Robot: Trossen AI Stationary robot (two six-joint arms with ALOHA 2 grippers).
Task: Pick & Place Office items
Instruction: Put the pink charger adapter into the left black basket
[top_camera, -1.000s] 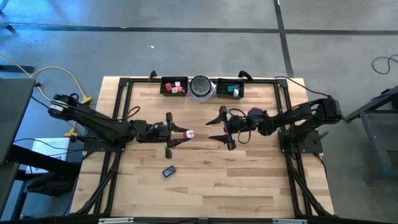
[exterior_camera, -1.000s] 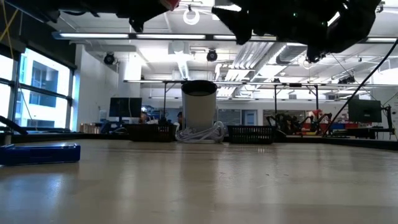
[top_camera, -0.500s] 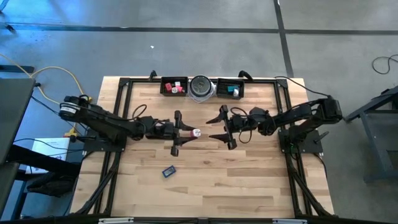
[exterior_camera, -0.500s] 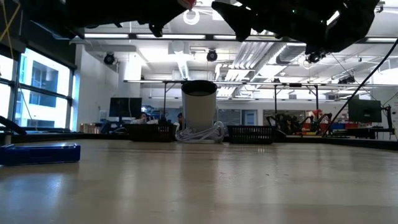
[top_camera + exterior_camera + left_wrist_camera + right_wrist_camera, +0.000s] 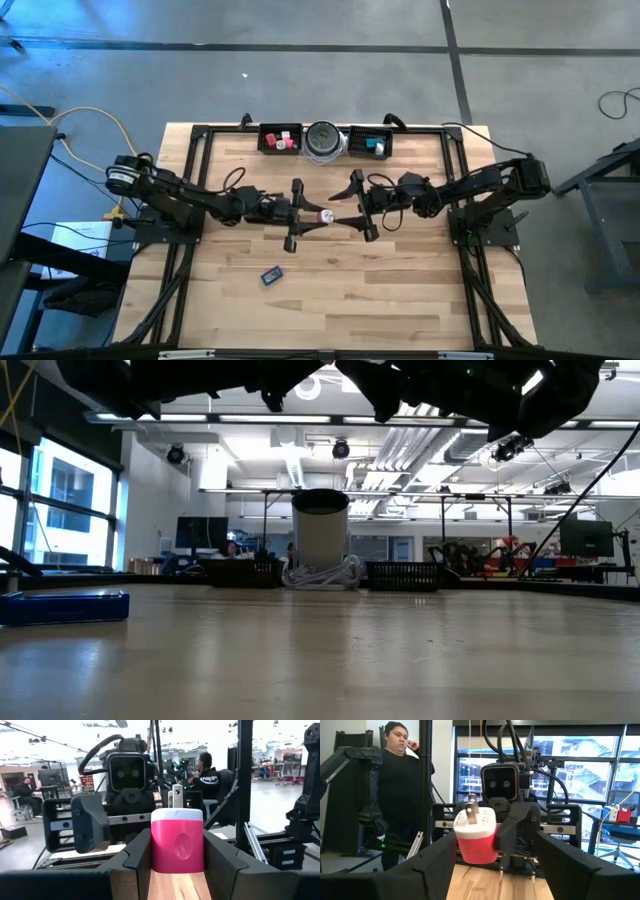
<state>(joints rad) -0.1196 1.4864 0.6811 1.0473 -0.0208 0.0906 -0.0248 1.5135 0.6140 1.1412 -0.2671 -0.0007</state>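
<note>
Two grippers face each other above mid-table. Left gripper (image 5: pixel 308 214) clamps a pink block (image 5: pixel 177 845) with a white cap and metal prongs between its fingers (image 5: pixel 141 854), prongs pointing toward the right gripper (image 5: pixel 352 206). Right gripper's jaws stand wide, empty, the block just ahead of its fingertips, not touching. Blue flat piece (image 5: pixel 271 274) lies on the table (image 5: pixel 400 290), near and below the left gripper.

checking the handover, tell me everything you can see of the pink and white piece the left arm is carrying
The pink and white piece is a small boxy block: glossy pink body with a shallow oval dimple, white cap, and two metal prongs pointing at the right arm. It looks like plastic. The left end effector clamps its sides, holding it above mid-table. The right end effector faces it with fingers open on either side of it; no contact is visible.
</note>
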